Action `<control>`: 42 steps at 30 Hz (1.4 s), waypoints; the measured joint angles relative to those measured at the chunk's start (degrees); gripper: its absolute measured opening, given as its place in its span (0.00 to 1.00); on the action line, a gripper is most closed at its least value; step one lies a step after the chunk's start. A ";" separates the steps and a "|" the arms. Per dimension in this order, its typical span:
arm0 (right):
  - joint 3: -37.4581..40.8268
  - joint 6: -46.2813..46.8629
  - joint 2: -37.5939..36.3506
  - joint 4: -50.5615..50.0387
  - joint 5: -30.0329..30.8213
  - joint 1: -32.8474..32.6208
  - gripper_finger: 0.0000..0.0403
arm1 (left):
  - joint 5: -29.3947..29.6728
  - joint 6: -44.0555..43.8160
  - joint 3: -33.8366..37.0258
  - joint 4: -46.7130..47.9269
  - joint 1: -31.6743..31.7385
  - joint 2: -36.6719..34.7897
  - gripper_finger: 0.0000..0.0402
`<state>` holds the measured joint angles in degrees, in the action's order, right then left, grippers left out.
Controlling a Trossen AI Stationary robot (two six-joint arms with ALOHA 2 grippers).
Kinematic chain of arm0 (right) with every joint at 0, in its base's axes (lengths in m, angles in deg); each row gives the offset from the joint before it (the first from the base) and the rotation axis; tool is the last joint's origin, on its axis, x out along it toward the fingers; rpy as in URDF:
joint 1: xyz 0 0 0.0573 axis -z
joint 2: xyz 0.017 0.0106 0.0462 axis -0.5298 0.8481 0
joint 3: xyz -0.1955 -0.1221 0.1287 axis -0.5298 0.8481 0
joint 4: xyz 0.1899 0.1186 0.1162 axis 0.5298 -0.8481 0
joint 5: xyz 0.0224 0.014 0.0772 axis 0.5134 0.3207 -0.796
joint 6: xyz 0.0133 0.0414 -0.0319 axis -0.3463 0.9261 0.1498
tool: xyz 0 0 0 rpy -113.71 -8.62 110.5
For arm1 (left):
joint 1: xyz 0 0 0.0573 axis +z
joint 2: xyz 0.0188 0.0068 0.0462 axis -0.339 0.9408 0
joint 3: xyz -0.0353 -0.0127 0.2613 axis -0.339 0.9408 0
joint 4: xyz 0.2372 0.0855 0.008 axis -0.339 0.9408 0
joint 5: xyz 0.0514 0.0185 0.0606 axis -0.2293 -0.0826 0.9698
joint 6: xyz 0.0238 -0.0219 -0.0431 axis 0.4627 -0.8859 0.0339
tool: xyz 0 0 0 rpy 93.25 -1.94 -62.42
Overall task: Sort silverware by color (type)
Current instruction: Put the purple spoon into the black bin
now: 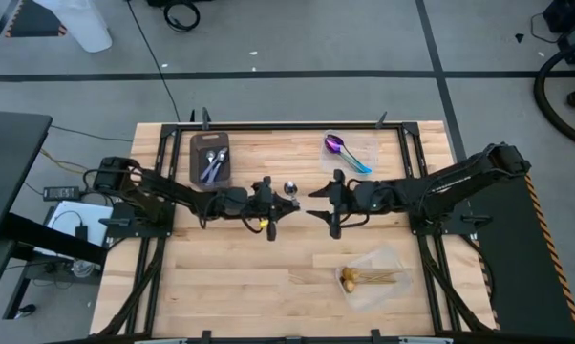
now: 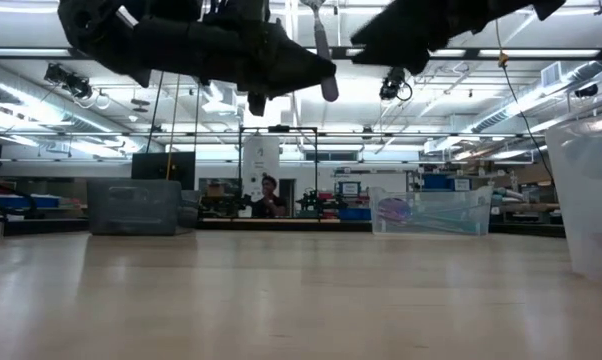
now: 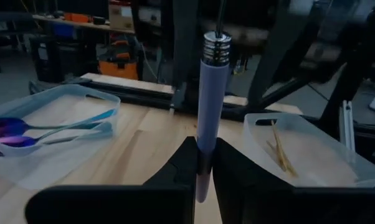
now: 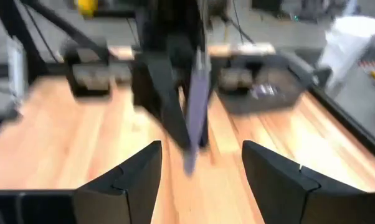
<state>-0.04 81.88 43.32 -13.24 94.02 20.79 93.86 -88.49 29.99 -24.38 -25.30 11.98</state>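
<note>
A silver spoon (image 3: 207, 106) sticks out of my shut left gripper (image 3: 203, 163), above the table's middle (image 1: 280, 196). Its shiny bowl (image 1: 290, 188) points up, and my right gripper (image 1: 309, 203) is open and faces it a short way off. In the right wrist view the right gripper (image 4: 203, 158) looks at the spoon (image 4: 197, 106) between its spread fingers. A dark grey tray (image 1: 211, 158) holds silver spoons. Purple-blue spoons (image 1: 343, 148) lie in a clear container at the far right. Gold spoons (image 1: 372, 278) lie in a second clear container near the front. My left gripper pinches the silver spoon's handle (image 3: 203, 146) between its two fingers. The fingers come level from the table's left and lie across the spoon. The spoon is lifted clear of the table, and its bowl end (image 3: 217, 46) sticks up above the fingers.
The tray stands at the far left, and the two clear containers (image 1: 364, 158) (image 1: 388, 263) stand on the right half. Bare wood (image 1: 230, 277) lies below and in front of both grippers. A person (image 2: 269, 195) shows far behind the table in the low view.
</note>
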 joint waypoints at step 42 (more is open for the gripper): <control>16.83 14.29 7.02 10.56 9.85 -3.30 0.57 | 1.64 -10.12 0.07 71.23 24.49 -28.82 0.10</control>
<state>16.79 96.17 50.34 -2.69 103.87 17.49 95.50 -98.61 30.05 46.85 -0.80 -16.84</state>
